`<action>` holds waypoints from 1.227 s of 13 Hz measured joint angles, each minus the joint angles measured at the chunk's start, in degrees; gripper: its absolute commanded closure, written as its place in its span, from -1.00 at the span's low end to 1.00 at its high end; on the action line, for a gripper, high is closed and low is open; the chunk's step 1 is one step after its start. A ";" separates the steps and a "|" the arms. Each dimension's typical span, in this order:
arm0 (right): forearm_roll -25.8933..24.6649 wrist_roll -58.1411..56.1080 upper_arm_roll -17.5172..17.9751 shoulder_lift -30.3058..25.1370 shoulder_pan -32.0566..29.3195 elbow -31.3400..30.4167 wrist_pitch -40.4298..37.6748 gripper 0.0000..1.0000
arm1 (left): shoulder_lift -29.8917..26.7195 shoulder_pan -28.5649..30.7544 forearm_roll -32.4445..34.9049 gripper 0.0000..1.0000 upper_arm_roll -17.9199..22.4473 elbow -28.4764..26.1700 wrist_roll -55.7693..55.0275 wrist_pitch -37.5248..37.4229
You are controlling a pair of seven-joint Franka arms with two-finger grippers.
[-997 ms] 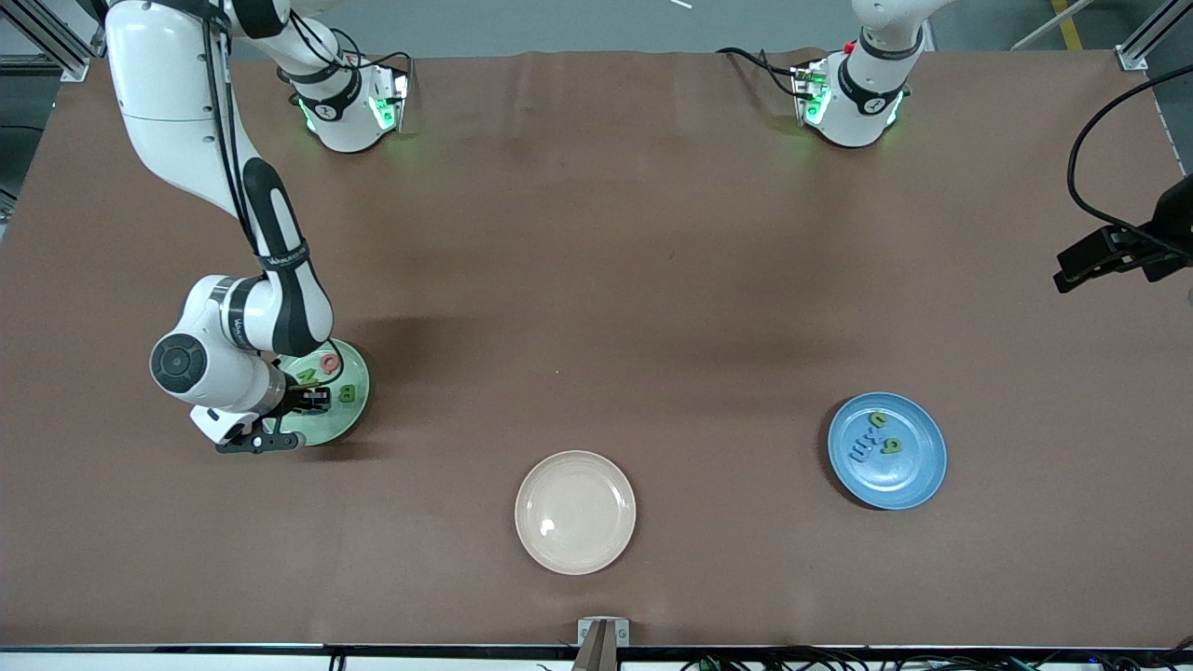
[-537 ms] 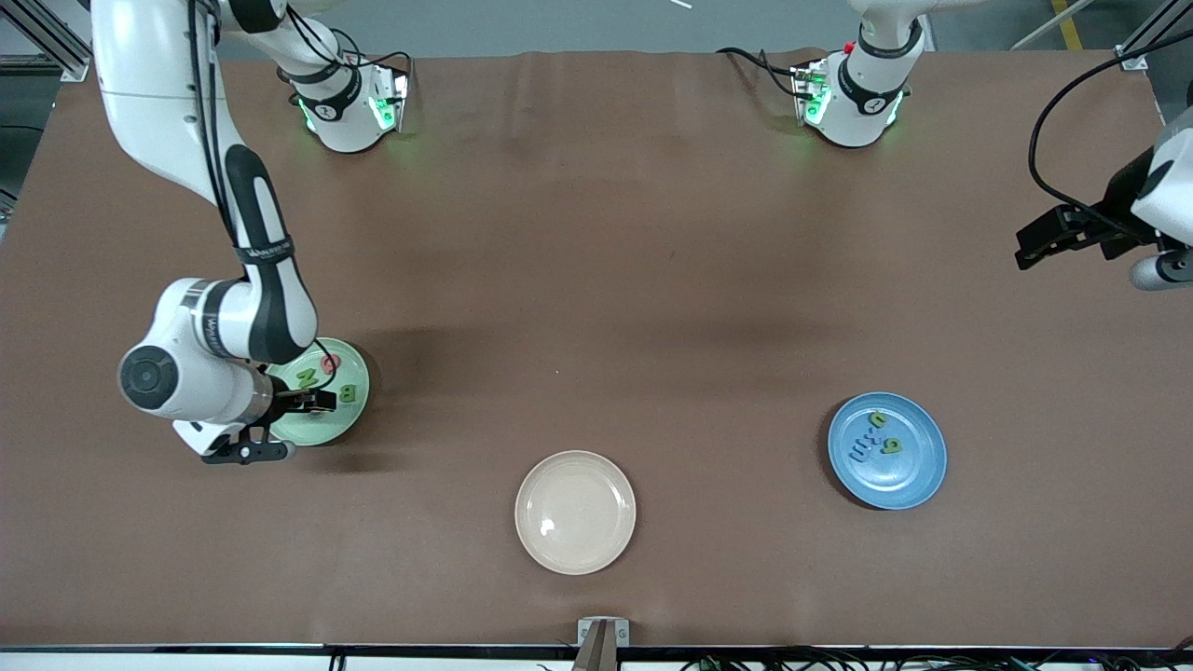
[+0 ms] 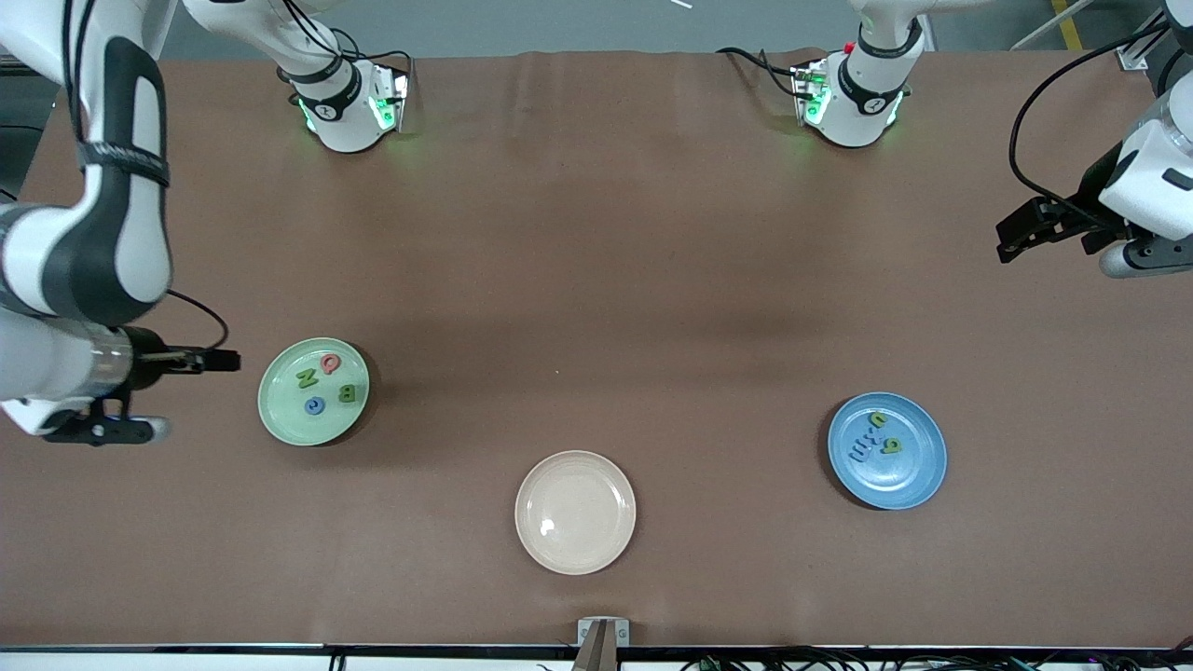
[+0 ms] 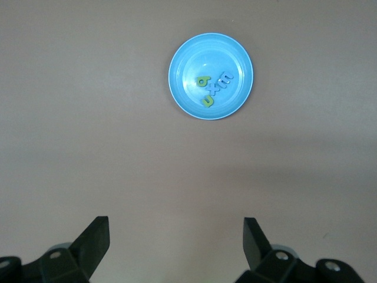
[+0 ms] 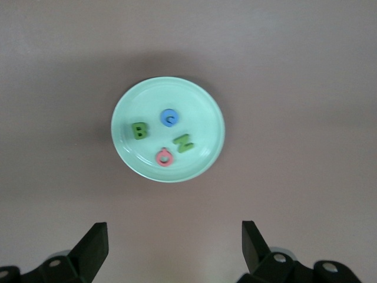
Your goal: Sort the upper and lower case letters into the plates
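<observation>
The mint green plate [image 3: 282, 421] lies toward the right arm's end of the table. It holds several letters: a pinkish-red Q [image 3: 330, 362], a green N [image 3: 306, 377], a green B [image 3: 348, 392] and a blue C [image 3: 315, 405]. The right wrist view shows the plate [image 5: 136, 99] and these letters too. The blue plate [image 3: 919, 476] lies toward the left arm's end and holds several small green and blue letters [image 3: 877, 440]; it also shows in the left wrist view [image 4: 180, 58]. My right gripper [image 3: 228, 360] [image 5: 174, 227] is open and empty, up beside the mint plate. My left gripper [image 3: 1011, 240] [image 4: 175, 227] is open and empty, up high.
An empty cream-beige plate [image 3: 575, 512] lies near the table's front edge, between the two other plates. The brown table cover runs bare around all the plates. The arms' bases stand at the back edge.
My right gripper has let go of the blue C on the mint plate and has risen away toward the right arm's end of the table. My left gripper has come farther into view.
</observation>
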 measured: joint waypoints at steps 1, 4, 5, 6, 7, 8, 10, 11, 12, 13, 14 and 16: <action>-0.35 0.00 -0.65 0.06 -0.50 1.53 -0.20 -1.00 | -0.10 -0.06 0.00 -1.00 0.00 -0.02 0.04 0.02; -0.31 -0.01 -0.84 0.16 -1.38 3.58 -0.48 -1.00 | -0.11 -0.10 0.00 -1.00 0.02 -0.33 0.10 0.08; -0.31 -0.01 -0.70 0.25 -0.86 3.86 -0.78 -1.00 | -0.11 -0.11 0.00 -1.00 0.03 -0.41 0.11 0.08; -0.31 0.04 -0.68 0.32 0.03 4.06 -1.15 -1.00 | -0.12 -0.12 0.00 -1.00 0.04 -0.44 0.11 0.08; -0.31 0.31 -0.68 0.33 0.89 4.37 -2.12 -1.00 | -0.19 -0.12 0.00 -1.00 0.05 -0.45 0.11 0.08; -0.31 0.65 -0.71 0.28 1.32 4.79 -3.56 -1.00 | -0.31 -0.12 0.00 -1.00 0.06 -0.46 0.11 0.08; -0.29 0.74 -0.97 -0.18 1.21 5.04 -5.26 -1.00 | -0.63 -0.22 0.00 -1.00 0.05 -0.52 0.11 0.04; -0.28 0.73 -1.10 -0.84 0.99 4.77 -5.68 -1.00 | -0.84 -0.29 0.00 -1.00 0.01 -0.57 0.11 -0.09; -0.27 0.73 -1.16 -1.90 0.68 4.01 -5.74 -1.00 | -1.03 -0.36 0.00 -1.00 -0.10 -0.60 0.11 -0.62; -0.27 0.69 -0.74 -3.23 -0.13 3.11 -5.84 -1.00 | -1.17 -0.45 0.00 -1.00 -0.20 -0.64 0.09 -1.29; -0.62 0.66 1.17 -4.83 -1.95 2.21 -5.98 -1.00 | -1.26 -0.48 0.00 -1.00 -0.28 -0.69 0.08 -1.60; -3.81 0.66 7.89 -8.48 -7.12 -0.10 -5.49 -1.00 | -1.37 -0.48 0.00 -1.00 -0.29 -0.70 0.08 -1.71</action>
